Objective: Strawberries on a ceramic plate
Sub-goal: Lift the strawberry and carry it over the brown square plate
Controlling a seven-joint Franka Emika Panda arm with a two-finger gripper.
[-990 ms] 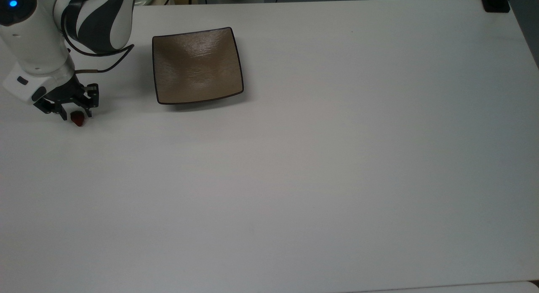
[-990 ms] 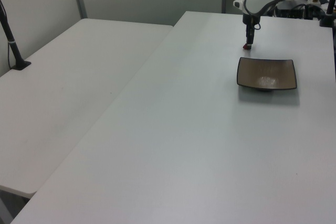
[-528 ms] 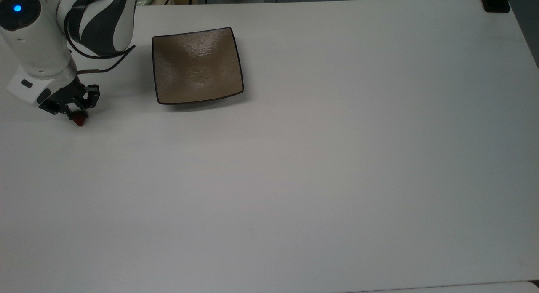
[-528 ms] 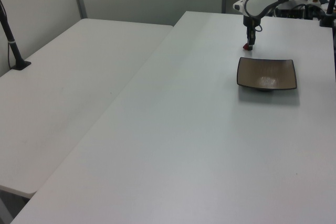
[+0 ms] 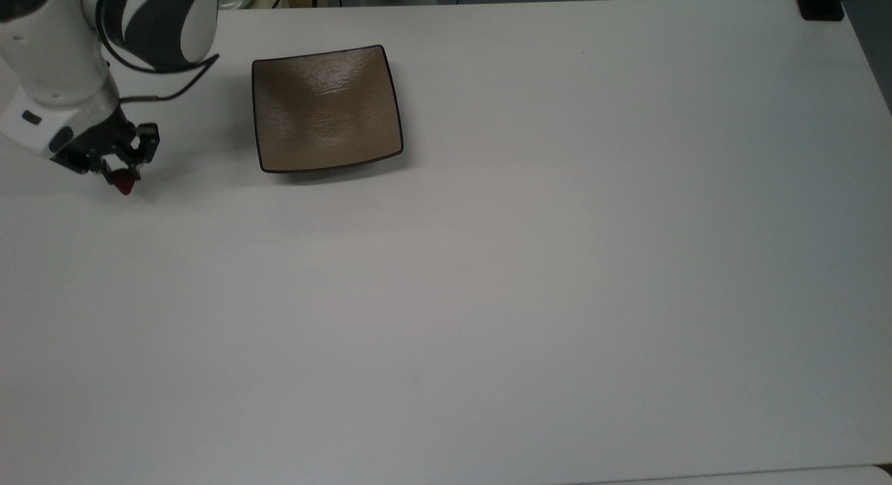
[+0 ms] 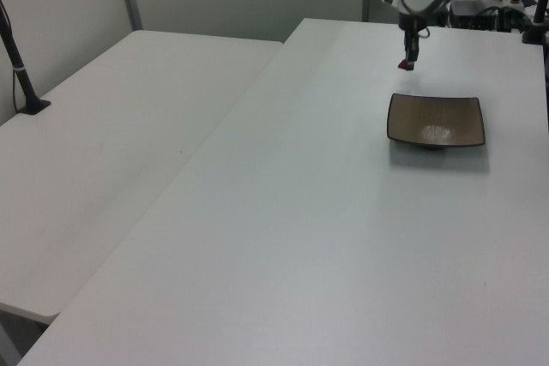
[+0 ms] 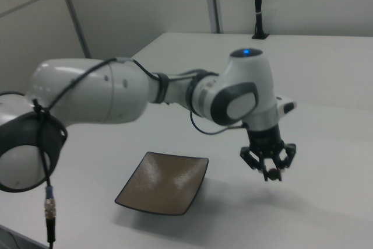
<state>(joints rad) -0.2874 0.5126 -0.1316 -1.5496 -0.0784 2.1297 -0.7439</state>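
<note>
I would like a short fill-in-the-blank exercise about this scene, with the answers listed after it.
1. The gripper holds a small red ____.
2. The strawberry hangs ____ the white table, not touching it.
3. The brown ceramic plate has a ____ outline.
4. Nothing lies on the plate; it is ____.

Answers: strawberry; above; square; empty
</note>
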